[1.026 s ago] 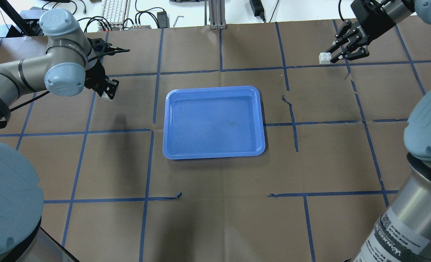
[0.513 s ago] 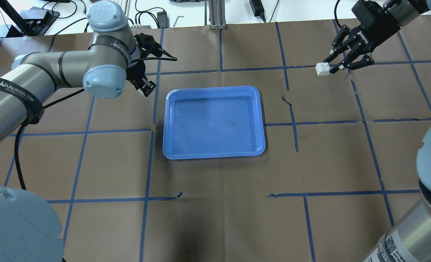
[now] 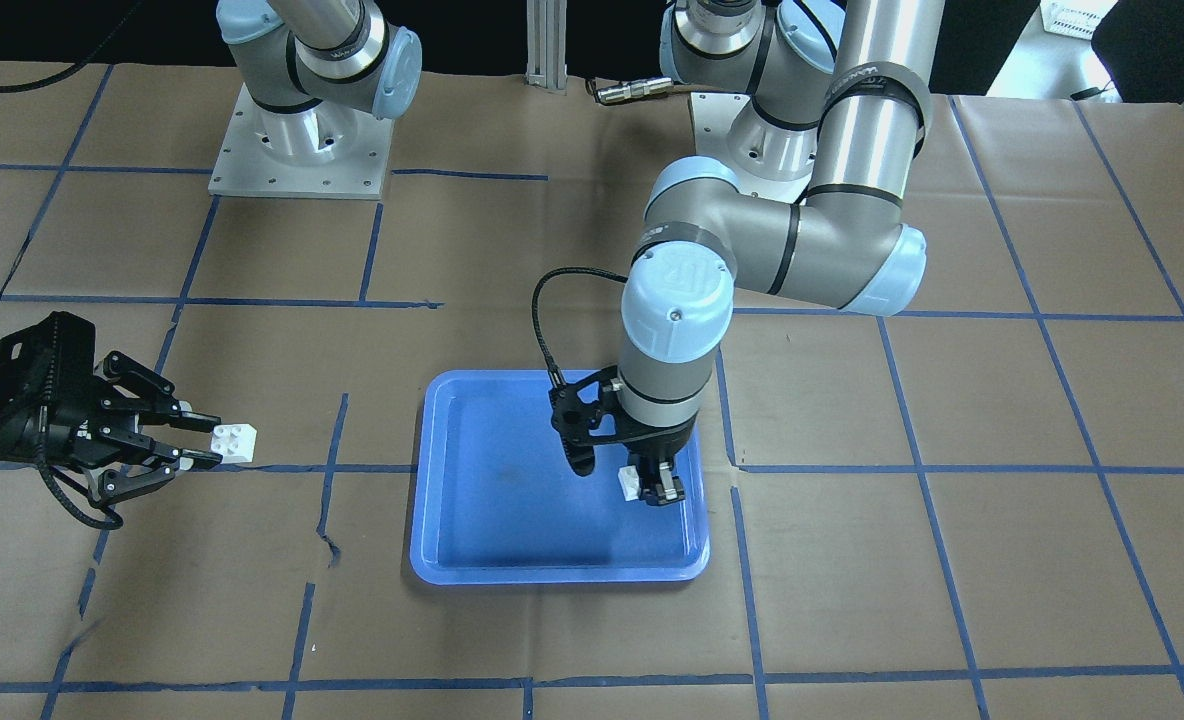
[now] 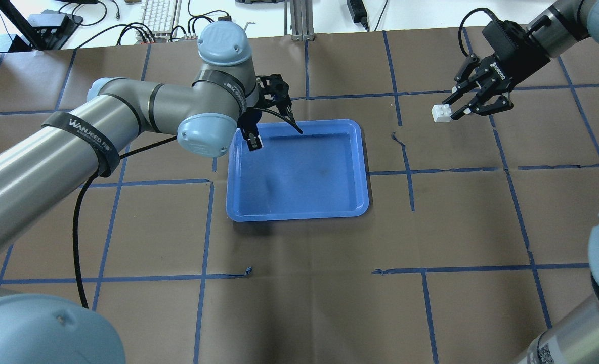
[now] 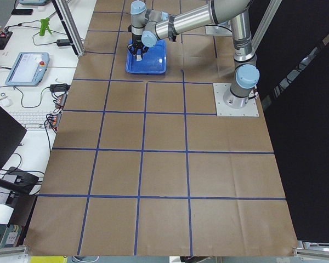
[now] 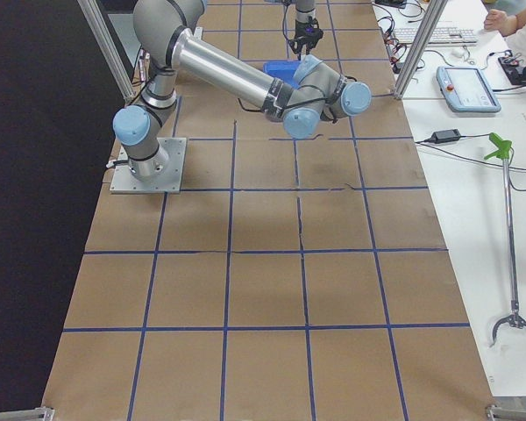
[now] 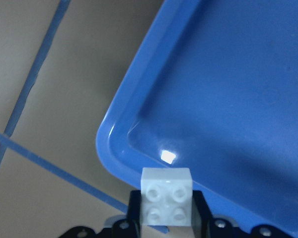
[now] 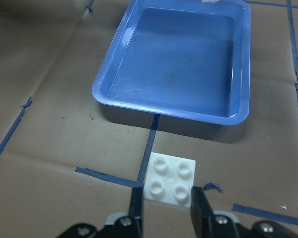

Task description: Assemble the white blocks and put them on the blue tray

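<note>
The blue tray (image 4: 304,172) lies at the table's middle. My left gripper (image 4: 253,142) is shut on a white block (image 7: 166,202) and holds it above the tray's far left corner. In the front-facing view this gripper (image 3: 655,488) and its block (image 3: 632,482) hang over the tray (image 3: 512,500). My right gripper (image 4: 451,110) is shut on the second white block (image 4: 439,113), in the air to the right of the tray. The right wrist view shows that block (image 8: 170,178) studs-up with the tray (image 8: 174,64) beyond it.
Brown paper with a blue tape grid (image 4: 411,172) covers the table. A keyboard (image 4: 160,15) and cables lie past the far edge. The left arm's wrist (image 4: 203,134) hangs just left of the tray.
My left arm has swung right, carrying its block from left of the tray to over the tray's far left corner. My right gripper has moved a little left and nearer with its block.
</note>
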You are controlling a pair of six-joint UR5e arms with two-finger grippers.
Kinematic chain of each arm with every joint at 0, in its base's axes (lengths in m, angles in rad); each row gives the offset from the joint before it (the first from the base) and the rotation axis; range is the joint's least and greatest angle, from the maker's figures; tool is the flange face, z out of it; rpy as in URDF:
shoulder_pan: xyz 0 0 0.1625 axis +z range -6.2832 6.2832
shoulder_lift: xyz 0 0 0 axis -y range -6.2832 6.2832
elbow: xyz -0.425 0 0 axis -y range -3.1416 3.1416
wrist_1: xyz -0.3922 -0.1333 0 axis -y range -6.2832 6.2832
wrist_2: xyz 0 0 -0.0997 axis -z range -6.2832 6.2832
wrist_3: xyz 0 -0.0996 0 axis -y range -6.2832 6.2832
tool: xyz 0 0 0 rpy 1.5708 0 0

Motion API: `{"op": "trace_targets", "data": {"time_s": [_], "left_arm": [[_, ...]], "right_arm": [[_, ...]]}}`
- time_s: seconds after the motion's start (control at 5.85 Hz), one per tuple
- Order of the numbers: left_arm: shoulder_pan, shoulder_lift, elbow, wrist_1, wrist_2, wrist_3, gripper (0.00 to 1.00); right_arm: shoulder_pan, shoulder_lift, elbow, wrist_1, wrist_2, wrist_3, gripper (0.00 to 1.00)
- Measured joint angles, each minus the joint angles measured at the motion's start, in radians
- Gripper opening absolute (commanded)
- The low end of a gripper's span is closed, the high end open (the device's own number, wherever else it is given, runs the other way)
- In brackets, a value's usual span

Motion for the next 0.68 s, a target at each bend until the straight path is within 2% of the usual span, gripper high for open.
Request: {"op": "trace_targets", "data": {"time_s": [0.17,0.34,0.68], "left_arm": [[-0.034,-0.027,-0.001,0.014,-0.029,0.077,0.02],[-0.058,-0.064,-0.003,0.039,-0.038,0.109,0.06],[-0.082,-0.105,-0.027,0.086,-0.040,0.119,0.14]], "right_arm": [[0.000,0.000,0.002,-0.001,0.000,0.002,0.24],[0.000,0.000,0.003,-0.001,0.001,0.002,0.24],[0.000,0.000,0.004,-0.002,0.000,0.001,0.24]]}}
